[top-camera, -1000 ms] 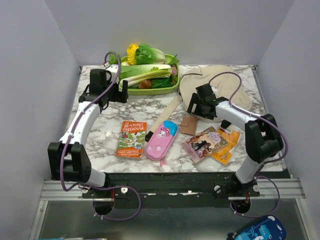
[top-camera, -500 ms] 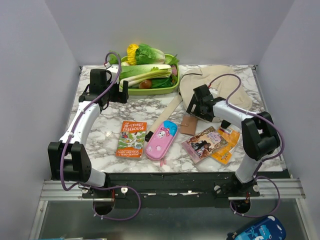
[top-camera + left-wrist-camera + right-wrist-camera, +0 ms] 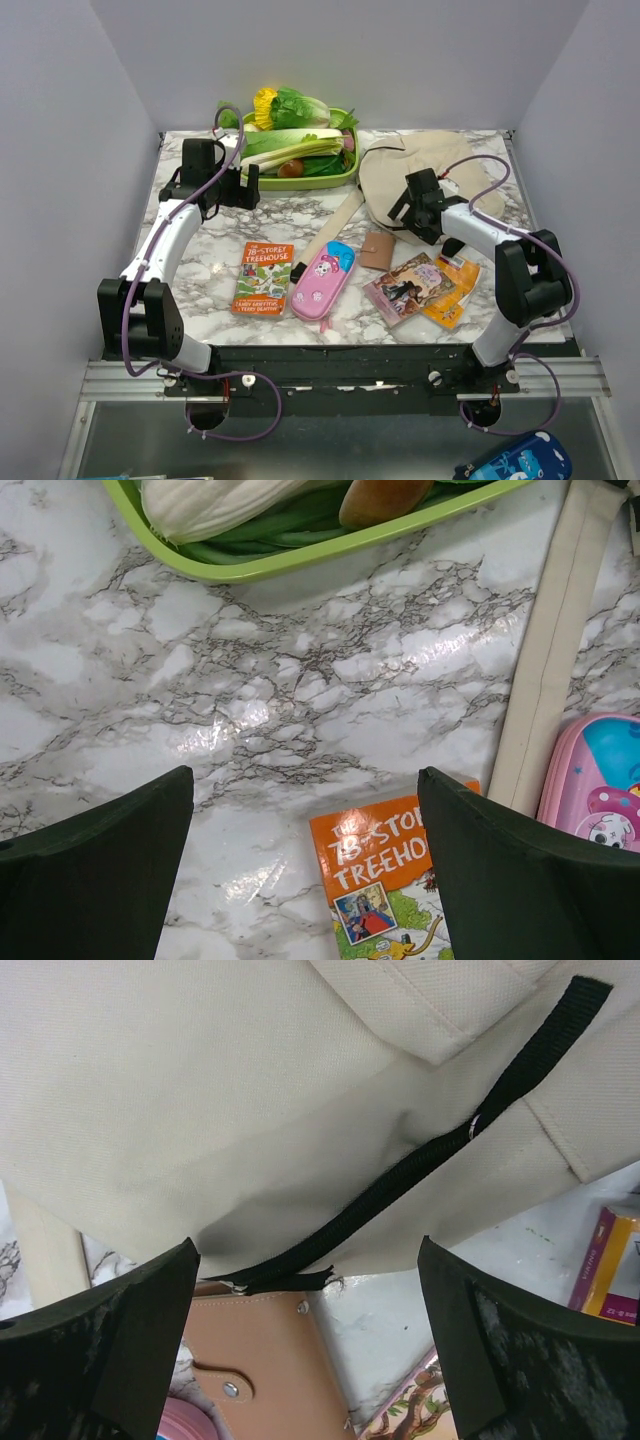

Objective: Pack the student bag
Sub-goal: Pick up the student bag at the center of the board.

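Student bag point(image 3: 400, 165) lies at the back right of the counter point(image 3: 300, 215), its near edge directly beneath the right end effector point(image 3: 415, 205), spread wide and empty; the left end effector point(image 3: 247, 186), also open and empty, hangs well apart.

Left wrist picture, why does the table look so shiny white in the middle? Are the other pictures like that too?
Left wrist: light glare bounces off the glossy marble table, yet the orange book stays sharp. Right wrist: no glare, just a dark shadow on the fabric of the student bag. Top external: even light, soft shadows.
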`<act>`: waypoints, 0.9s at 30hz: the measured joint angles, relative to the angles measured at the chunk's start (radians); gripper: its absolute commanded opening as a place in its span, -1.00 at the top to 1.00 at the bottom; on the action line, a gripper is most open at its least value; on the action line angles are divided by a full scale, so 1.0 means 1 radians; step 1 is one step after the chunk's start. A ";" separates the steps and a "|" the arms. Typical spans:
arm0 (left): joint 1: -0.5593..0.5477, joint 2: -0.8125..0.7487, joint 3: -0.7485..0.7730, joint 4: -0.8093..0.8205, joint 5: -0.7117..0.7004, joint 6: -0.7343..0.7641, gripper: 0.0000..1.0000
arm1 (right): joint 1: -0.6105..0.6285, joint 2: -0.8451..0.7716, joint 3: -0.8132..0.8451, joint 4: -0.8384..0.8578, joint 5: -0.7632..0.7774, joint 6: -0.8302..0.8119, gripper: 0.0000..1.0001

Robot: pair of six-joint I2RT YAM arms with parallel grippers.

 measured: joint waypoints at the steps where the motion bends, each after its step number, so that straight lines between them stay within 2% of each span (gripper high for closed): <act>1: 0.000 0.001 0.000 0.000 0.005 0.000 -0.98 | 0.000 0.005 0.000 0.005 0.000 0.008 -0.97; 9: 0.000 0.004 0.000 -0.003 0.015 0.001 -0.98 | 0.002 0.089 0.020 0.011 -0.002 0.057 -0.82; 13: 0.000 0.004 0.000 -0.003 0.015 0.003 -0.98 | 0.002 0.096 0.019 0.017 0.000 0.080 -0.55; 14: 0.000 0.004 0.000 -0.003 0.015 0.003 -0.98 | 0.002 0.096 0.015 0.021 0.002 0.085 -0.40; 16: 0.000 0.004 0.000 -0.003 0.015 0.003 -0.97 | 0.002 0.096 0.005 0.030 0.013 0.095 -0.22; 17: 0.000 0.004 0.000 -0.003 0.015 0.003 -0.98 | 0.002 0.095 -0.001 0.035 0.019 0.098 -0.02; 19: 0.000 0.004 0.000 -0.003 0.015 0.003 -0.98 | 0.002 0.087 -0.015 0.044 0.030 0.101 0.24; 20: 0.000 0.004 0.000 -0.003 0.015 0.003 -0.98 | 0.002 0.082 -0.022 0.049 0.032 0.103 0.63; 22: 0.000 0.003 0.000 -0.003 0.015 0.003 -0.98 | 0.002 0.076 -0.027 0.053 0.042 0.097 0.99; 27: 0.000 -0.002 0.000 -0.003 0.015 0.003 -0.98 | 0.000 0.023 -0.019 0.047 0.056 0.061 0.99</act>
